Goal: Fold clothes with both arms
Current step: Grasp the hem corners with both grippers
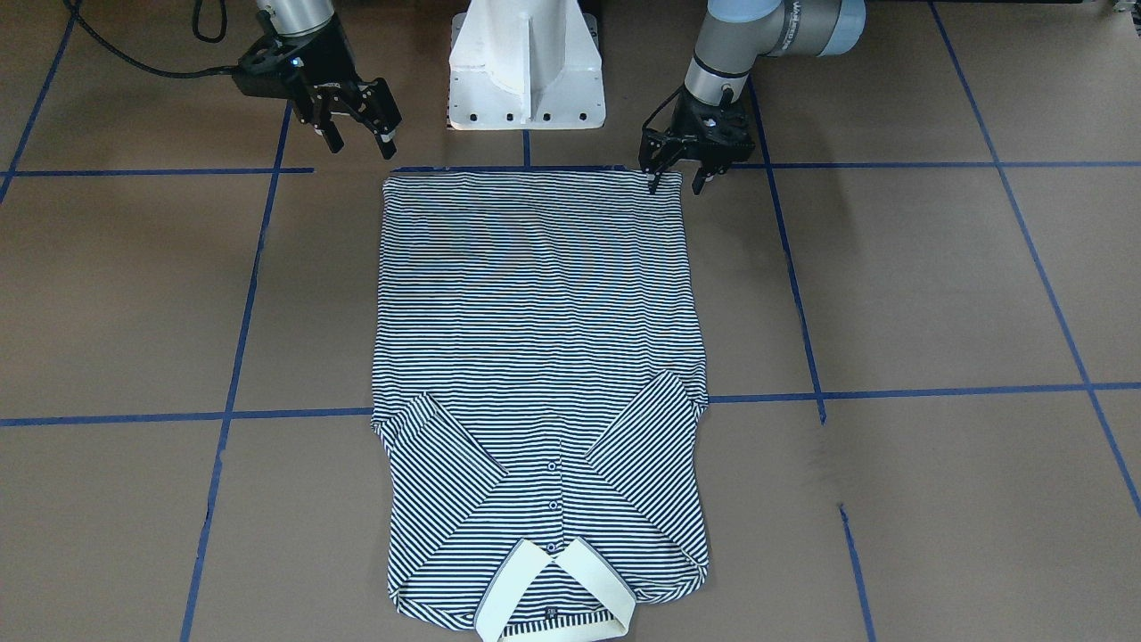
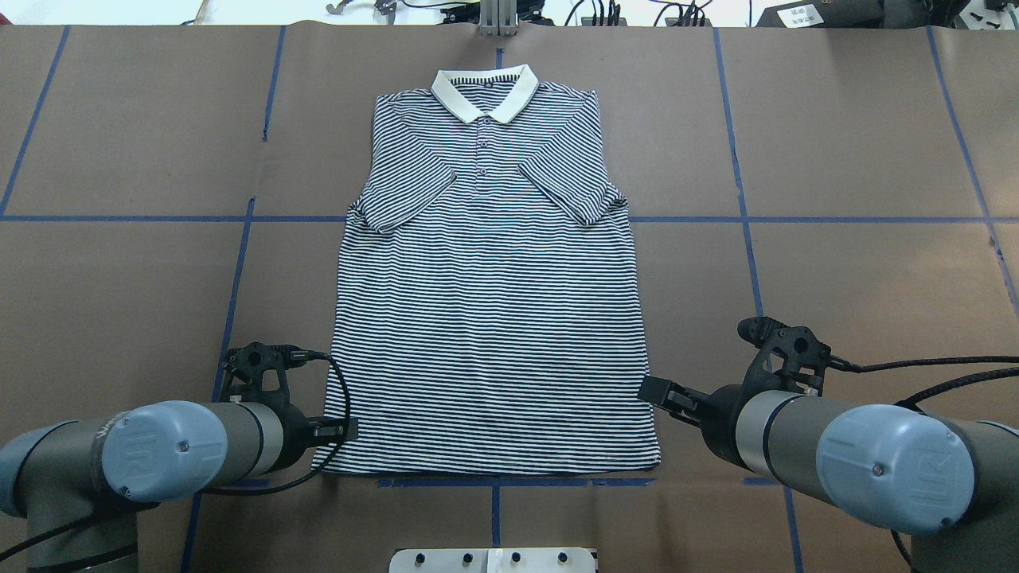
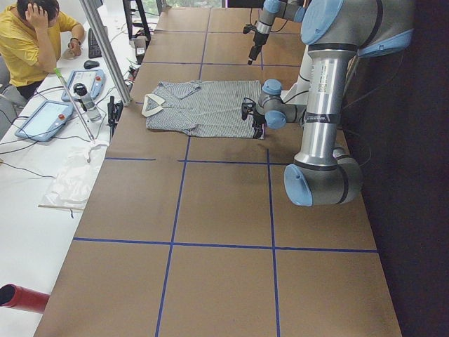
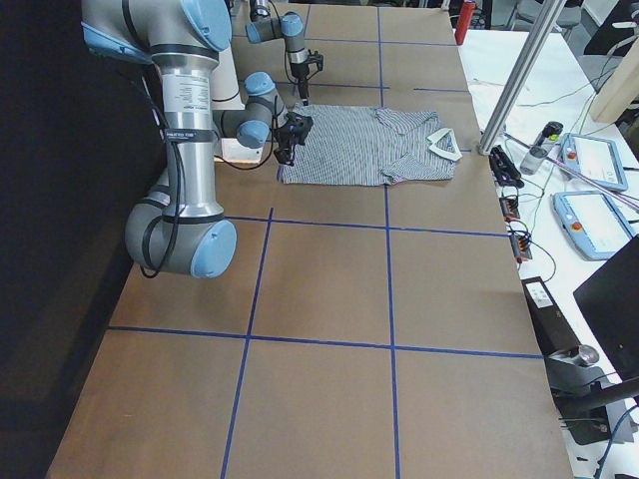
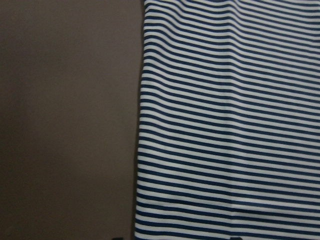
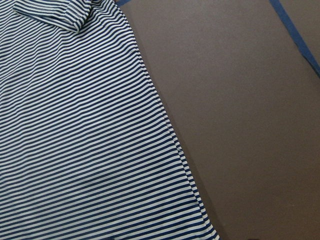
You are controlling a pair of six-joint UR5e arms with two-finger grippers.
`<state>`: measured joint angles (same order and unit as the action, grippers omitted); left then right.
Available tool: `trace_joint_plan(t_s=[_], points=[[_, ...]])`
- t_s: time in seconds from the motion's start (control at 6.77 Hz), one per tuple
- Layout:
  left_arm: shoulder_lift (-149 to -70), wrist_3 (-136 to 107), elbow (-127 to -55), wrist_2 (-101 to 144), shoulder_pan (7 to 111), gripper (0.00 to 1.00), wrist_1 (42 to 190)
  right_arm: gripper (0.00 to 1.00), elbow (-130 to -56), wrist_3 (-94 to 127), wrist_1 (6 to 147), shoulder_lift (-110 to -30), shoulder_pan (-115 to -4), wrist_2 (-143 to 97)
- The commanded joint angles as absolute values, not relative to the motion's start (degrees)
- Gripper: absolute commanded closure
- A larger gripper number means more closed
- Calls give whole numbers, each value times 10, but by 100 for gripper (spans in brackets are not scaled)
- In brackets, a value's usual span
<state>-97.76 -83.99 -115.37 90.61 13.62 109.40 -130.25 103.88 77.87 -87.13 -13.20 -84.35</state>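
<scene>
Brown surface (image 1: pixel 936 285) gridded with blue tape lines (image 1: pixel 233 366), white flanged pedestal (image 1: pixel 526 67) at its robot-side edge, seated person in a yellow shirt (image 3: pixel 24 45), blue-grey handheld pendant (image 3: pixel 43 119) nearby, slanted aluminium post (image 3: pixel 105 49), red cylinder (image 3: pixel 21 297)

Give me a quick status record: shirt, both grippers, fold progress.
polo shirt: flat, front up, collar far from robot, sleeves folded in over chest
left gripper: open, low at one hem corner
right gripper: open, raised near other hem corner, clear of cloth
progress: body not yet folded
</scene>
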Motion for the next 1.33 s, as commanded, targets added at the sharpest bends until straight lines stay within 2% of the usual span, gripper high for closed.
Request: trace_joint_plan(t_s=[0.0,0.3,0.74,1.18], points=[[-974,-851,-1152,905,119,30,1093,8,-1303,1039,779,-878,-128,-839],[-974,-853,-1153,905,108,36,1093,8,-1303,1039,779,-881,-127,-839],[-974,-853,-1152,906,107,38,1093,8,-1303,1039,779,-882,-127,-836],[-974,-853,-1149,906,105,47,1093,8,-1303,1039,779,-882,-126,-836]])
